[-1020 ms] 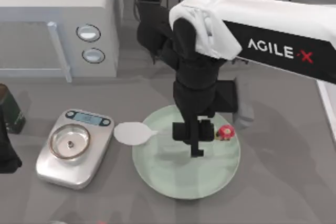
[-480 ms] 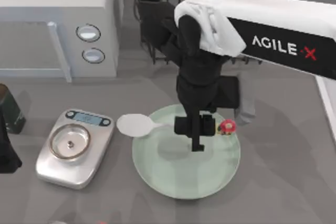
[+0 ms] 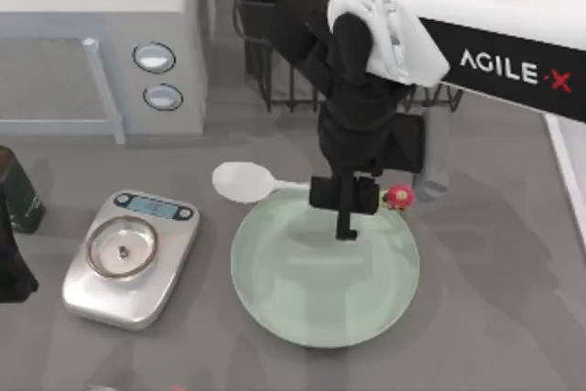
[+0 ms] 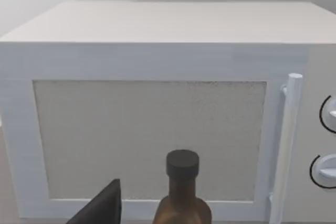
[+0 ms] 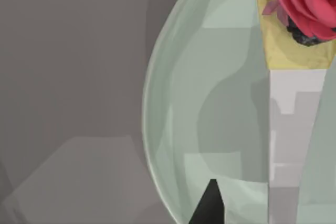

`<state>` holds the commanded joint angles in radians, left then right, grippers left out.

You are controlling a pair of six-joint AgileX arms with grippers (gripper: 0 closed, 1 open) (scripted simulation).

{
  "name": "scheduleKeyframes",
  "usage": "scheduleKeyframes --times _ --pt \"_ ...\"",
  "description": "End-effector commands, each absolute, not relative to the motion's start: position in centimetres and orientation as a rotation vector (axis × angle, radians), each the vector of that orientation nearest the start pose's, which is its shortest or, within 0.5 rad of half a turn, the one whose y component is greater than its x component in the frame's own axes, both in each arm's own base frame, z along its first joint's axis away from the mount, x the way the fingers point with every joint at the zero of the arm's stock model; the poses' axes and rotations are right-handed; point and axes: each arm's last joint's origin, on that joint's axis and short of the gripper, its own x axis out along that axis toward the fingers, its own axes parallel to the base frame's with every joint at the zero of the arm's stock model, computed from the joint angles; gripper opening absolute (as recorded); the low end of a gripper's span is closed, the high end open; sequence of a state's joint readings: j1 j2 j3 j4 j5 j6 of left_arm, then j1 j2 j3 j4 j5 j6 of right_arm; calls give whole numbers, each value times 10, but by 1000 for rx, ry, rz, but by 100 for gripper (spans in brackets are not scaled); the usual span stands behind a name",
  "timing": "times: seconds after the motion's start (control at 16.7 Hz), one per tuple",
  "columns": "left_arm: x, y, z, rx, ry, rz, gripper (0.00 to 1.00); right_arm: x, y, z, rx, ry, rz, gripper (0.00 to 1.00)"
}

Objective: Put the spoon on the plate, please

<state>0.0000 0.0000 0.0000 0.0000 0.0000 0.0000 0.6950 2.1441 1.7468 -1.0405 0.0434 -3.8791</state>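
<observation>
My right gripper [image 3: 344, 202] hangs over the back rim of the pale green plate [image 3: 311, 304], shut on the spoon's handle. The spoon lies level across the jaws. Its white oval bowl [image 3: 240, 180] sticks out to the left, past the plate's back-left rim, and its pink knob [image 3: 398, 195] shows at the right. In the right wrist view the pale handle [image 5: 286, 145] and the pink knob [image 5: 310, 3] sit above the plate's rim [image 5: 157, 103], with a dark fingertip [image 5: 210, 205] beside them. My left arm [image 3: 11, 267] is parked at the table's left edge.
A silver scale [image 3: 128, 258] stands left of the plate. A white microwave [image 3: 101, 34] fills the back left, and a dark wire rack [image 3: 293, 34] stands behind my right arm. A dark can [image 3: 14, 194] is at the far left. A brown bottle [image 4: 181, 192] stands before the microwave door [image 4: 147, 135].
My right gripper has carried the spoon toward the back of the table and slightly right. The spoon's bowl went from the plate's left rim to beyond its back-left edge.
</observation>
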Motion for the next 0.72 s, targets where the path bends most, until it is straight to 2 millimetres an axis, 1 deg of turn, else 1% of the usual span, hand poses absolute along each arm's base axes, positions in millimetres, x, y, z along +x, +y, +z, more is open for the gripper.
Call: scheduleKeyframes --times 0.24,0.42,0.6,0.72 --pt "106 -1 160 0 0 0 100 328 281 183 1423 1111 -1156 0" --pt "106 -1 160 0 0 0 100 324 286 180 1407 1137 -1147 0" --pt "106 -1 160 0 0 0 100 316 292 173 1369 1170 -1148 0" --pt "106 -1 160 0 0 0 100 312 296 165 1333 1189 -1161 0"
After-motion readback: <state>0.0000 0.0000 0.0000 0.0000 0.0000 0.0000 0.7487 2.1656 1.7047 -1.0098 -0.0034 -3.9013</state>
